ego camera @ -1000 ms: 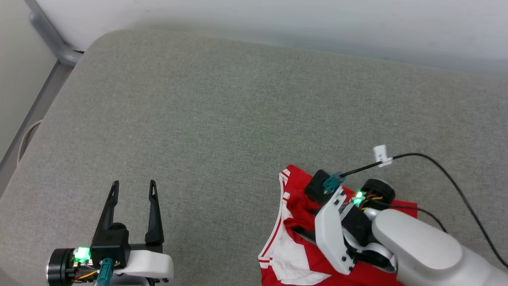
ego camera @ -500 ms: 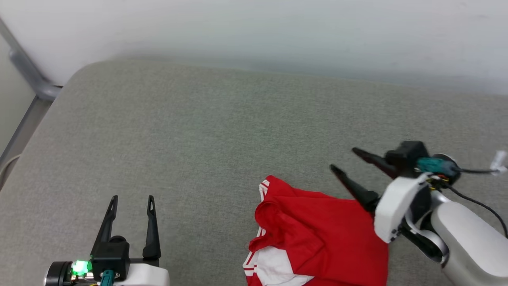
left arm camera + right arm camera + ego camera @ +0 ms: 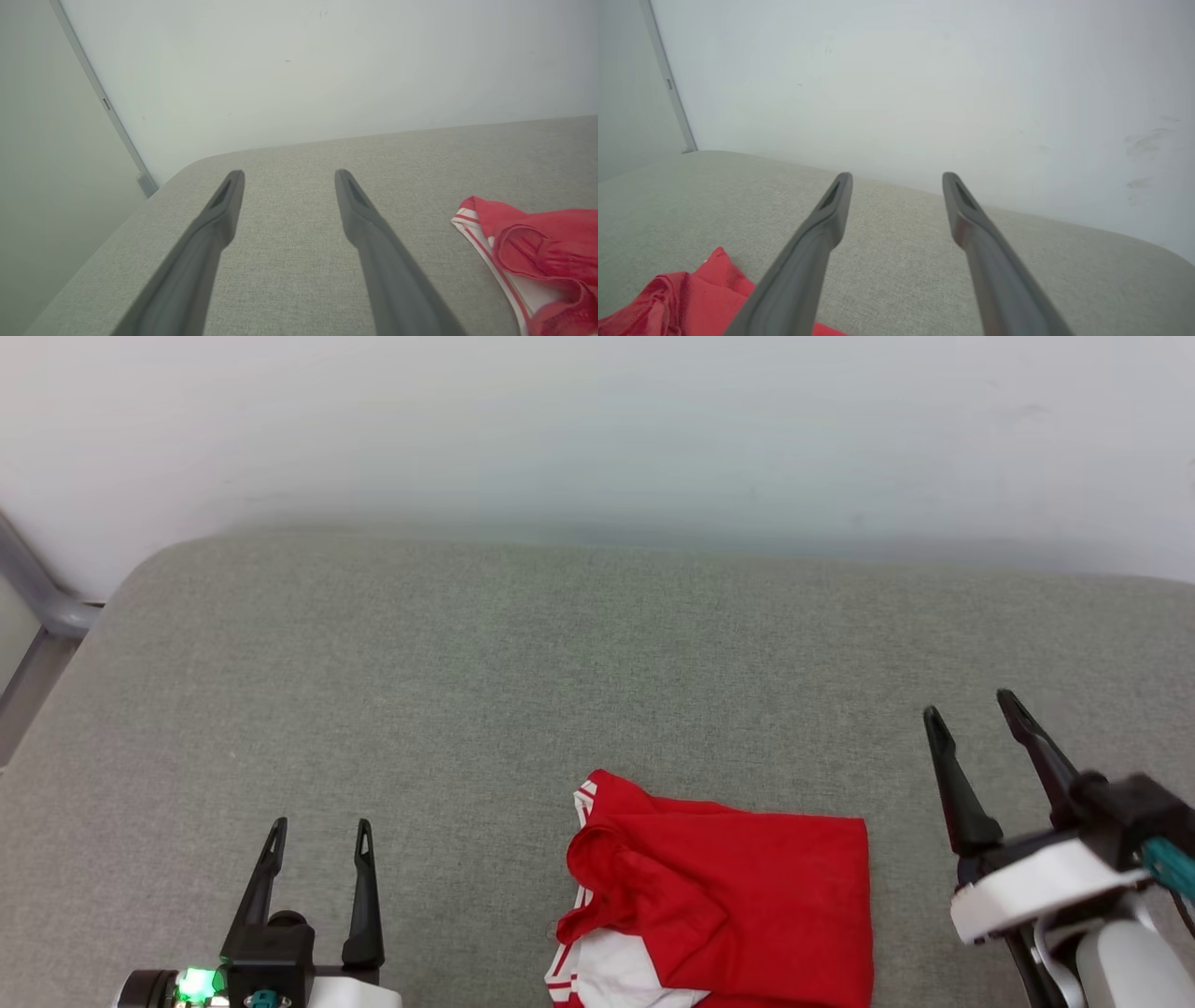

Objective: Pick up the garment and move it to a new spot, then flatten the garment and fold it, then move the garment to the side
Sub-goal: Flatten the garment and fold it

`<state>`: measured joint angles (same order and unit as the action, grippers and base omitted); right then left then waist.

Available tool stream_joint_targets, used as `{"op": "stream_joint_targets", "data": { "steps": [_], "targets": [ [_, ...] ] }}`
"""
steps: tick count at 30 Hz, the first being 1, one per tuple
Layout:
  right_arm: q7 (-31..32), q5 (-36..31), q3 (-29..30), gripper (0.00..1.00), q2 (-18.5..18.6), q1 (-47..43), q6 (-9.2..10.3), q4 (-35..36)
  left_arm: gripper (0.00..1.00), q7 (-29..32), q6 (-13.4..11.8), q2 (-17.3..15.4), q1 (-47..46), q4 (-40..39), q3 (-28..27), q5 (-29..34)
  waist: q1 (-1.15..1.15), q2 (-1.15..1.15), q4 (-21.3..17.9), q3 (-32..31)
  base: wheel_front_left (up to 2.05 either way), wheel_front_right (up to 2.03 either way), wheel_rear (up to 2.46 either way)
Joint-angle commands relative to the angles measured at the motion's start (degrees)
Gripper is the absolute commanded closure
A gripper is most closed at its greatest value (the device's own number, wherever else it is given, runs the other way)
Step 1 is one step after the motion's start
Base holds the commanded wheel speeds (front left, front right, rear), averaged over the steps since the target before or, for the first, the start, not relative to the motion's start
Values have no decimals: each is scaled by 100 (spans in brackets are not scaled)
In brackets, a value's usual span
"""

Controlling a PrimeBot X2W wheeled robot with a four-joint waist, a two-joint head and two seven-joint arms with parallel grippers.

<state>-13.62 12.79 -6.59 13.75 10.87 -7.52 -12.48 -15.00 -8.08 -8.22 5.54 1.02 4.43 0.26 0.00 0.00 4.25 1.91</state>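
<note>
Garment (image 3: 747,887) lies in a rough red rectangle at the near edge of the grey cushion (image 3: 467,691) in the head view, between our two arms and touched by neither. Our left gripper (image 3: 319,826) hangs well to its left and our right gripper (image 3: 969,707) near its right edge, both with jaws spread and empty. We judge the fold made and the move to the side not yet begun. To do it well, we should pinch through every layer at one straight edge and carry the bundle low, so the soft jersey does not slump open. The right side looks flat and crisp. The left is rumpled, with a rolled lip of red cloth above a white sleeve panel.

Left wrist view: the left gripper (image 3: 289,172) points its long, dark, tapering fingers over bare woven upholstery towards a pale wall (image 3: 327,70). The garment (image 3: 546,238) shows at the right, with red-and-white striped trim along its edge.

Right wrist view: the right gripper (image 3: 898,175) stands wide open above the cushion (image 3: 1064,261). A creased red corner of the garment (image 3: 691,298) lies at the lower left.
</note>
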Motion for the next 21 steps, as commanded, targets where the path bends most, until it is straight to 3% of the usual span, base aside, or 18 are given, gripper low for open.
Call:
{"op": "stream_joint_targets", "data": {
  "steps": [1,10,21],
  "targets": [
    [-65,-200,241,0,-194,-264,7,157,0,-24,-17,-21,74,-7,3,-17,0,0,-42,-63,0,0,0],
    [-151,-644,896,0,-921,-1318,7,813,0,-20,-6,-71,170,-42,68,-34,0,0,-107,-181,0,0,0],
    [-154,-637,991,0,-1097,-1875,6,1123,0,-20,-8,-88,268,5,105,-81,0,0,-181,-232,0,0,0]
  ]
}}
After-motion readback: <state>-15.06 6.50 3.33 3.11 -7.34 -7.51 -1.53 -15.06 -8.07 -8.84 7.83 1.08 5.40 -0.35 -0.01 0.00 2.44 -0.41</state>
